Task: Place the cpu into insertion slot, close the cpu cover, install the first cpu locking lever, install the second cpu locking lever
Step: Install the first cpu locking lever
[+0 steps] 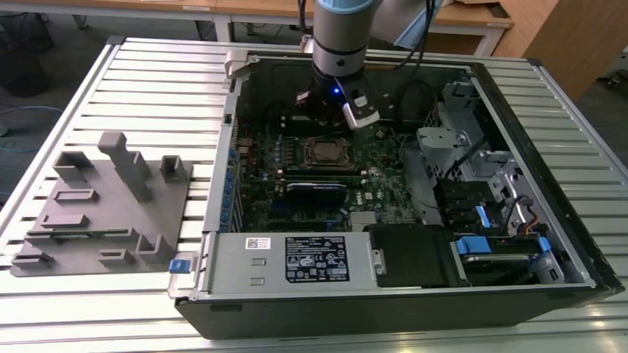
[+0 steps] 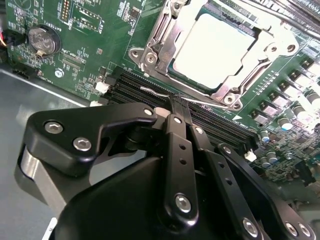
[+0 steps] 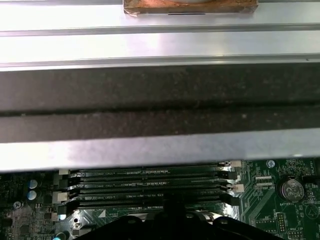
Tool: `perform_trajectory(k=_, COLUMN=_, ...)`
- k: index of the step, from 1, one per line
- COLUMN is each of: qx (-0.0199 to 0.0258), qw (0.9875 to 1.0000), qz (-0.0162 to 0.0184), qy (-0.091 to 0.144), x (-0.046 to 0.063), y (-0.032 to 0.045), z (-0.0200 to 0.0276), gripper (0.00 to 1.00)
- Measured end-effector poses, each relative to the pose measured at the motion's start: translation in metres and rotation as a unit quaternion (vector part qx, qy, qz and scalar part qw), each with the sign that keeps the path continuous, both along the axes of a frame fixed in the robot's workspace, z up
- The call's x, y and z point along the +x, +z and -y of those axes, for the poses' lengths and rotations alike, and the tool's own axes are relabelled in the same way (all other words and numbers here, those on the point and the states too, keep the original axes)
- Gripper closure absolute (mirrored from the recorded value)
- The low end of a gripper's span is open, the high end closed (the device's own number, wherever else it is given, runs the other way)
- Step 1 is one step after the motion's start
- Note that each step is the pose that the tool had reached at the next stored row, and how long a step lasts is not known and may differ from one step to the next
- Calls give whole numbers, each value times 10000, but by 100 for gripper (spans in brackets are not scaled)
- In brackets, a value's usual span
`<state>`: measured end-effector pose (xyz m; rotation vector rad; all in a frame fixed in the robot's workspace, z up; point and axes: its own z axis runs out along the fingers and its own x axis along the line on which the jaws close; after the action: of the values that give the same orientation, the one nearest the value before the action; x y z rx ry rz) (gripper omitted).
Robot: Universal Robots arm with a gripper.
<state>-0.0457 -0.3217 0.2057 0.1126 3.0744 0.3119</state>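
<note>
Covering locking lever (image 2: 152, 91) midway, hand (image 2: 178, 101) pressed together; cpu cover (image 2: 160, 37) down over cpu (image 2: 212, 47).

Open PC case (image 1: 412, 312) on slatted table (image 1: 147, 81) w/ grey fixture block (image 1: 98, 213) alongside.

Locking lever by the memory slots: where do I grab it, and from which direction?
Take the locking lever by its bare wire stretch outside the cpu cover, coming down from above on the side of the memory slots. It is a thin rod lying flat along the frame, so only that side seems free.
</note>
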Motion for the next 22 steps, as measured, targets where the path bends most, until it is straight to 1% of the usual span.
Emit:
perform_trajectory(k=4, qx=-1, qw=9999, qz=-1, qy=-171, x=3, y=-5, z=0, gripper=89)
perform_trajectory(k=9, qx=-1, qw=9994, qz=0, qy=-358, x=4, y=-11, z=0, gripper=89)
perform_trajectory(k=17, qx=1, qw=9992, qz=1, qy=-409, x=4, y=-14, z=-1, gripper=89)
perform_trajectory(k=22, qx=0, qw=9991, qz=0, qy=-422, x=3, y=-14, z=-10, gripper=89)
